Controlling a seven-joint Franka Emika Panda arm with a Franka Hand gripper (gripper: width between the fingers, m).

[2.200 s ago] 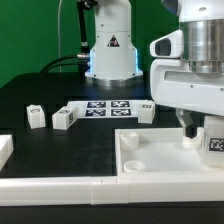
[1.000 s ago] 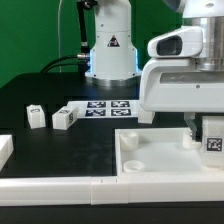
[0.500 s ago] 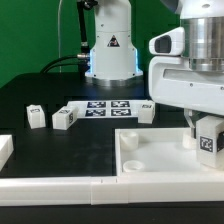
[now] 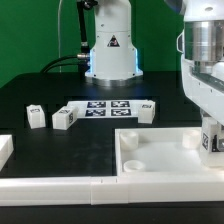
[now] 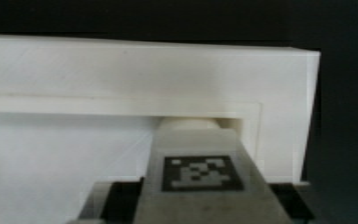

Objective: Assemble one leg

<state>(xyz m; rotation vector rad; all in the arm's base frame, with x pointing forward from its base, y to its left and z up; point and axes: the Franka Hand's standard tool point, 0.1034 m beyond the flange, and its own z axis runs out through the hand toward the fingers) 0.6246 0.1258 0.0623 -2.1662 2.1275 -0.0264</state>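
My gripper point(image 4: 212, 142) is at the exterior view's right edge, shut on a white leg point(image 4: 213, 140) with a black-and-white tag. It holds the leg upright at the near right corner of the large white square panel point(image 4: 160, 160). In the wrist view the leg point(image 5: 201, 165) points at a round corner recess point(image 5: 202, 124) of the panel point(image 5: 87, 130), its tip at the recess. Dark fingers point(image 5: 117, 200) flank the leg on both sides. Three more legs lie on the black table: one point(image 4: 36, 116), one point(image 4: 64, 118) and one point(image 4: 147, 110).
The marker board point(image 4: 108, 107) lies flat on the table behind the panel. A white rail point(image 4: 60, 186) runs along the front edge, with a white block point(image 4: 5, 150) at the exterior view's left. The robot base point(image 4: 110, 45) stands at the back.
The gripper has turned about the upright axis with the leg in it, at the panel's near right corner. The loose legs have not moved.
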